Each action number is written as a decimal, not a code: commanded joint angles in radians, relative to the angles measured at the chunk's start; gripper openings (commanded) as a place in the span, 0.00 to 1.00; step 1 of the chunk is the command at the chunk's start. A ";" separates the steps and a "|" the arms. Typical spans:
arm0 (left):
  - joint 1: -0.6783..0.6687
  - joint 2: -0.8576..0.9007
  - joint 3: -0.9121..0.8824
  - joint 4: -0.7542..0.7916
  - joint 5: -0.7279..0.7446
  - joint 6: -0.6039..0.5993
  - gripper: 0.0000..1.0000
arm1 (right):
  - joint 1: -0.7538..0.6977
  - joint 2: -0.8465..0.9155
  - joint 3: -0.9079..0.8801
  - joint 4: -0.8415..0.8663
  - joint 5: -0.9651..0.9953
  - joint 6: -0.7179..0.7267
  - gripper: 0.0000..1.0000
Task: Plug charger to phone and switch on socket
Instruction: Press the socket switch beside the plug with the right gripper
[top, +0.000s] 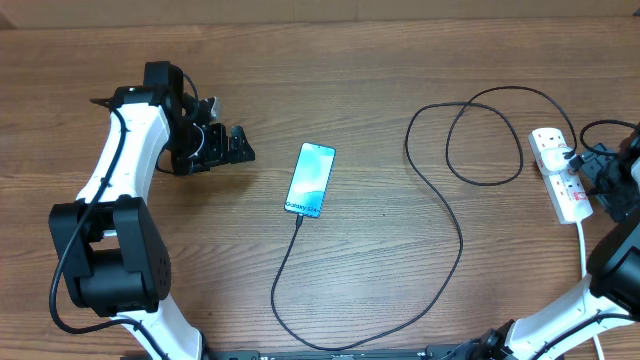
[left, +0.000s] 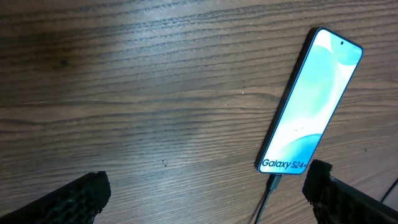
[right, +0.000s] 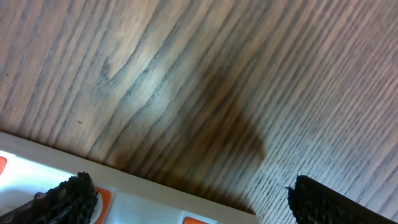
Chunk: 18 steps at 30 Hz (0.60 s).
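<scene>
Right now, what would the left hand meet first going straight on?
Likely bare table, just short of the phone; the left hand aims beside its near end. Depth unclear.

The location is a robotics laboratory test bench. A brown wood-grain tabletop (top: 380, 60) carries a white-and-black left robot arm (top: 125, 150) at 9 o'clock and a white-and-black right robot arm (top: 560, 312) at 4 o'clock. A white multi-outlet power strip with orange switches (top: 558, 172) lies at 3 o'clock.

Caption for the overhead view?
Lit phone, black cable at its base, lies on a wooden table; white power strip at right.
</scene>
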<state>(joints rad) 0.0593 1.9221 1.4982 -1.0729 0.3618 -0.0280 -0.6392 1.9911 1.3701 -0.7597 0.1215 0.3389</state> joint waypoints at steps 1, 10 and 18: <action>0.003 -0.026 0.009 0.001 -0.007 -0.013 1.00 | 0.003 0.019 0.005 -0.019 -0.076 -0.060 1.00; 0.003 -0.026 0.009 0.001 -0.007 -0.013 1.00 | 0.003 0.019 0.004 -0.094 -0.091 -0.060 1.00; 0.003 -0.026 0.009 0.001 -0.007 -0.013 1.00 | 0.003 0.020 -0.023 -0.109 -0.091 -0.060 0.99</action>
<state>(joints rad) 0.0593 1.9221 1.4982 -1.0729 0.3618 -0.0280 -0.6472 1.9877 1.3930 -0.8730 0.0433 0.3058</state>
